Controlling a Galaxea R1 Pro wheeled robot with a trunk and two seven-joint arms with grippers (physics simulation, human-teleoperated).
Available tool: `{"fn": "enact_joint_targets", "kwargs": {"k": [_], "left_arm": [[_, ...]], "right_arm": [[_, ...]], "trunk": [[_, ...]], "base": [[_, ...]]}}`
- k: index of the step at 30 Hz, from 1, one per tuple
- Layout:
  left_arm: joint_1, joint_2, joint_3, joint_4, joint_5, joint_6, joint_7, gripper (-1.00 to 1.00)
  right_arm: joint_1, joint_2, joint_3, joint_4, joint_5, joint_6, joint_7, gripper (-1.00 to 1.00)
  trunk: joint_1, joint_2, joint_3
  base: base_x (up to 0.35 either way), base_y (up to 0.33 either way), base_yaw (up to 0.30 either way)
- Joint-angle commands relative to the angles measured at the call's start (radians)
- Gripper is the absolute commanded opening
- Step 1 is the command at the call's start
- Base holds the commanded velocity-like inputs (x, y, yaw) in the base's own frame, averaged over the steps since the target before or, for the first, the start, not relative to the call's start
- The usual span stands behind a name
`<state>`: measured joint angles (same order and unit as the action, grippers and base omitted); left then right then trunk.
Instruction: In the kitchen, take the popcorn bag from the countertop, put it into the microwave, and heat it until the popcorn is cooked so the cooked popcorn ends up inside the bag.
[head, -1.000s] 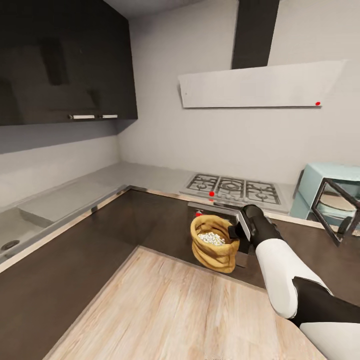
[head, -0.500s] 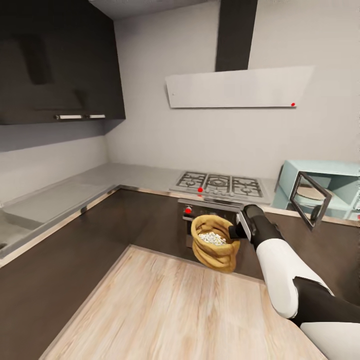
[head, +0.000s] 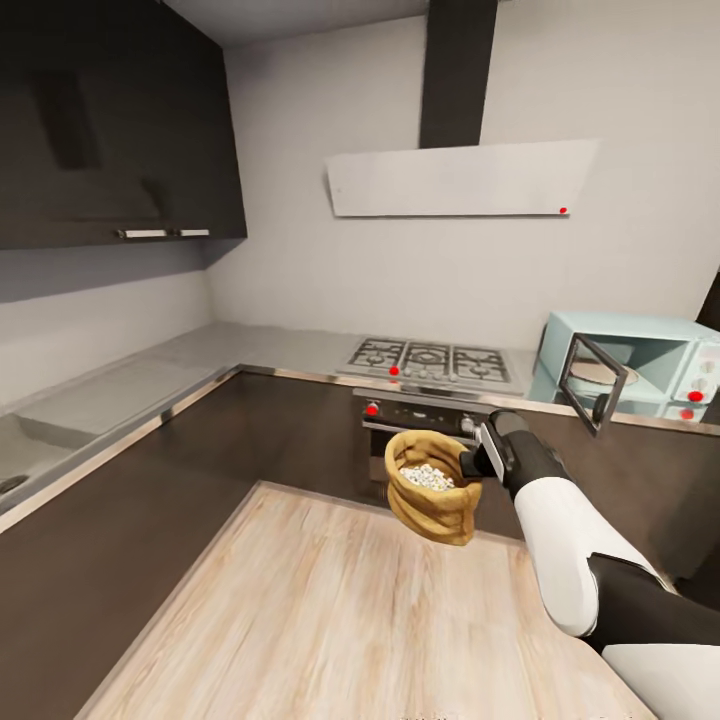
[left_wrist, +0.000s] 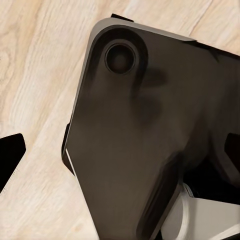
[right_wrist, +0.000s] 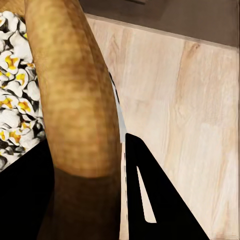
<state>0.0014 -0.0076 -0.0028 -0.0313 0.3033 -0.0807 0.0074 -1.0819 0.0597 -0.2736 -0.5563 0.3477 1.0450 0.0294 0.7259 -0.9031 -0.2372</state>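
Observation:
My right gripper (head: 472, 463) is shut on the rolled rim of the tan popcorn bag (head: 431, 487), which hangs in the air over the wood floor, in front of the black oven. White popcorn (head: 425, 476) fills its mouth. In the right wrist view the bag's rim (right_wrist: 75, 100) sits against a dark finger (right_wrist: 155, 200), with popcorn (right_wrist: 15, 115) beside it. The mint-blue microwave (head: 650, 350) stands on the steel countertop (head: 270, 350) at the far right, its glass door (head: 590, 380) swung open. In the left wrist view the left gripper's (left_wrist: 120, 150) fingertips stand far apart, above a dark part of the robot.
A gas hob (head: 428, 362) sits on the counter left of the microwave, above the built-in oven (head: 420, 425). The white hood (head: 460, 178) hangs over it. Black upper cabinets (head: 110, 130) and a sink (head: 10, 485) line the left side. Plank floor (head: 330, 610) lies ahead.
The head view has swung to the right, bringing the whole microwave into sight. The bag stays in the right gripper at about the same place in front of me.

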Motion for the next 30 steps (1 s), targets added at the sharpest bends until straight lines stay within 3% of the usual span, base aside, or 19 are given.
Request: {"fn": "enact_joint_targets", "kwargs": {"k": [1,6,10,15,22,28,30], "left_arm": [[0.000,0.000,-0.001,-0.001,0.004,-0.002,0.001,1.00],[0.000,0.001,-0.002,-0.001,0.005,-0.002,0.002,1.00],[0.000,0.001,-0.002,-0.001,0.005,-0.002,0.002,1.00],[0.000,0.001,0.000,-0.001,0.008,-0.002,0.002,1.00],[0.000,0.001,0.000,-0.001,0.011,-0.002,0.002,1.00],[0.000,0.000,0.005,-0.001,0.011,-0.002,0.002,1.00],[0.000,0.000,0.003,-0.001,0.010,-0.002,0.002,1.00]], "right_arm": [[-0.001,0.002,-0.007,-0.001,0.007,0.002,0.003,-1.00],[-0.001,0.000,-0.007,-0.002,0.008,0.002,0.001,-1.00],[-0.001,-0.031,-0.007,-0.001,0.008,0.002,0.003,-1.00],[-0.001,-0.036,-0.007,-0.002,0.008,0.002,0.003,-1.00],[-0.001,-0.098,-0.008,-0.002,0.005,0.002,0.009,-1.00],[-0.001,-0.118,-0.009,-0.002,0.004,0.002,0.011,-1.00],[-0.001,-0.144,-0.009,-0.002,0.002,0.002,0.012,-1.00]], "trunk": [[0.000,-0.001,-0.001],[0.000,-0.001,-0.001],[0.000,-0.001,-0.001],[0.000,-0.001,-0.001],[0.000,-0.001,-0.001],[0.000,-0.001,-0.001],[0.000,-0.001,-0.001]], "base": [[-0.007,0.001,-0.263],[-0.001,0.000,-0.271],[0.000,0.000,-0.281],[0.000,0.000,-0.292],[0.000,0.000,-0.292],[0.000,0.000,-0.292],[0.000,0.000,-0.292]]}}
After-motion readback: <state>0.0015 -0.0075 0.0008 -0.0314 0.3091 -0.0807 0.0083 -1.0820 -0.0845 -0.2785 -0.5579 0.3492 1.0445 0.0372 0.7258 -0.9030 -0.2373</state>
